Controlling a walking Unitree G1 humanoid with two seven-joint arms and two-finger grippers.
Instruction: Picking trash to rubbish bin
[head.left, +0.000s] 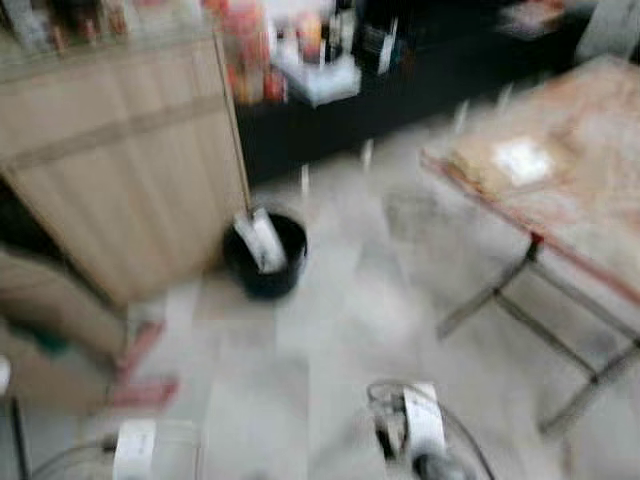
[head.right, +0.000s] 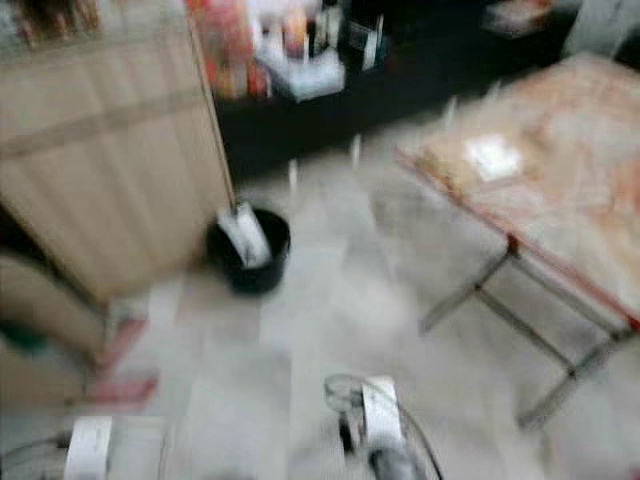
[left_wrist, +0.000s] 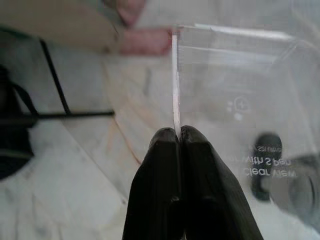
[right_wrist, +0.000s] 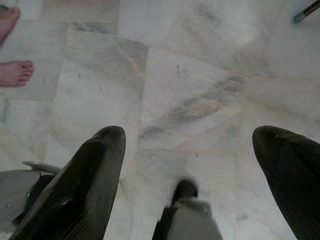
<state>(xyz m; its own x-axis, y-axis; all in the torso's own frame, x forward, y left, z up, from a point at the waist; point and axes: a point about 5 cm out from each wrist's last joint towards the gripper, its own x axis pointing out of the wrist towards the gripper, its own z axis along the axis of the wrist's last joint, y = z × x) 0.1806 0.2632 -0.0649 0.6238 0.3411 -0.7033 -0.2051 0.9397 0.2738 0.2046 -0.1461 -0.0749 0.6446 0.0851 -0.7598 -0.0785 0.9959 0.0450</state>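
1. The left gripper (left_wrist: 179, 136) pinched the rim of a clear plastic container (left_wrist: 240, 85), low at the robot's left.
2. The black bin (head.left: 265, 258) stood ahead; approaching squarely would keep the container level.
3. The right gripper (right_wrist: 189, 145) hung wide apart, empty.

left pincer (left_wrist: 180, 135): fingers pressed together on a clear sheet edge, lower centre | right pincer (right_wrist: 190, 165): fingers spread wide, pointing down, lower frame
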